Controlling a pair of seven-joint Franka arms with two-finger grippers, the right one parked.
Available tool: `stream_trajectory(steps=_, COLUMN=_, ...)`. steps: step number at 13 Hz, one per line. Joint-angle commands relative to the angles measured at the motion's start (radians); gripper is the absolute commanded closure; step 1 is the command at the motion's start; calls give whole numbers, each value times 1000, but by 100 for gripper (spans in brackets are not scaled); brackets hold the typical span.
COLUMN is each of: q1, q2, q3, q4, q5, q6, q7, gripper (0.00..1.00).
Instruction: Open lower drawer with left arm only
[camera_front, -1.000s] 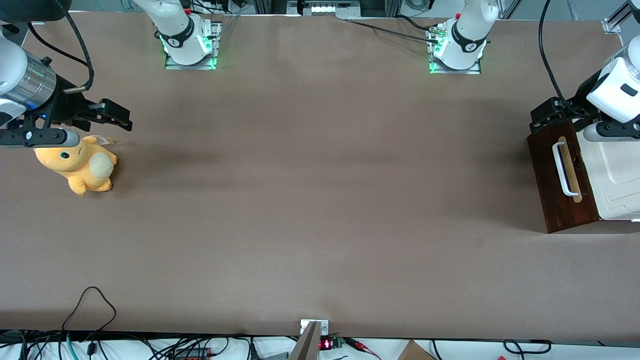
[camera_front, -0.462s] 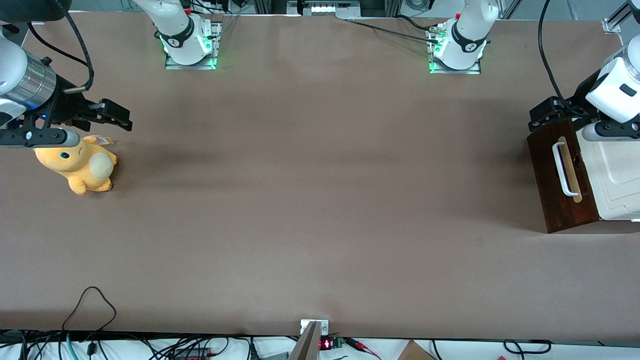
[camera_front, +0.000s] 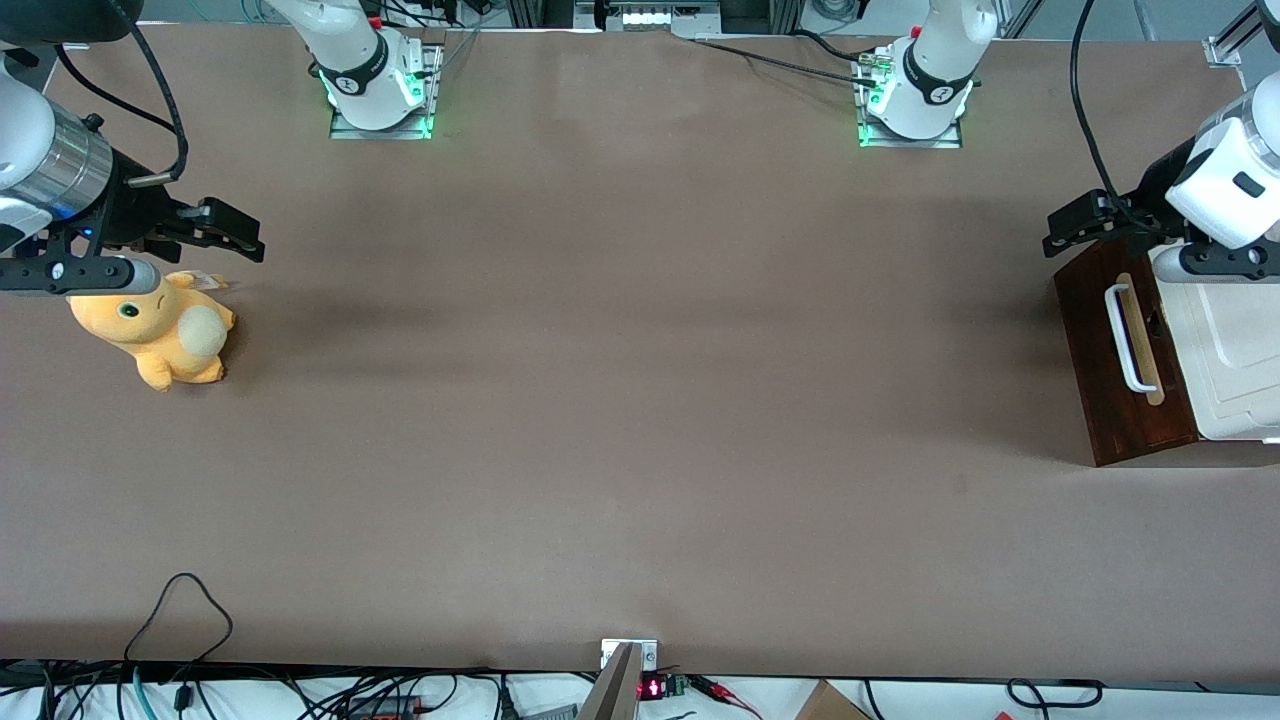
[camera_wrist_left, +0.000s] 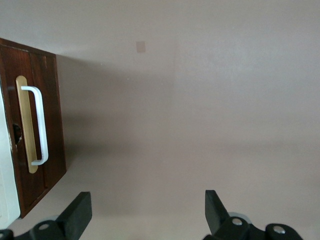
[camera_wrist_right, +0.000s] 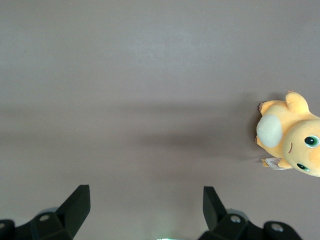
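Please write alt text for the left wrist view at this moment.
The open claw hangs above bare brown table, apart from the shut lower drawer. The drawer's dark wood front carries a white bar handle on a pale strip.

Lower drawer (camera_front: 1120, 360) sits on table (camera_front: 620, 400) at working arm's end, closed, its handle (camera_front: 1125, 338) facing table centre. Cabinet top panel (camera_front: 1235, 350) just beside drawer front, toward table edge. Left arm (camera_front: 1225, 185) above cabinet's farther end; pincer (camera_front: 1075, 222) hangs over drawer front's farther corner, not touching handle, fingers (camera_wrist_left: 77, 215) spread apart w/ nothing between. Plush toy (camera_front: 165, 335) on table at parked arm's end, well apart from drawer.
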Motion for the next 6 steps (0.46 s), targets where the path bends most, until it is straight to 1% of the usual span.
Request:
stream_trajectory(steps=1, q1=-2, q2=14, q3=-4, q4=12, q5=3, q6=-21, q7=-20, gripper=0)
stream_trajectory(steps=2, q1=-3, q2=23, q3=-32, q4=12, q5=77, q6=-24, q7=-97, gripper=0)
stream_trajectory(steps=4, q1=-3, q2=38, q3=-147, q4=-7, q5=261, q6=-45, q7=-252, gripper=0)
stream_trajectory(steps=6, q1=-5, q2=60, q3=-238, q4=-50, q5=404, q6=-82, q7=-375, gripper=0)
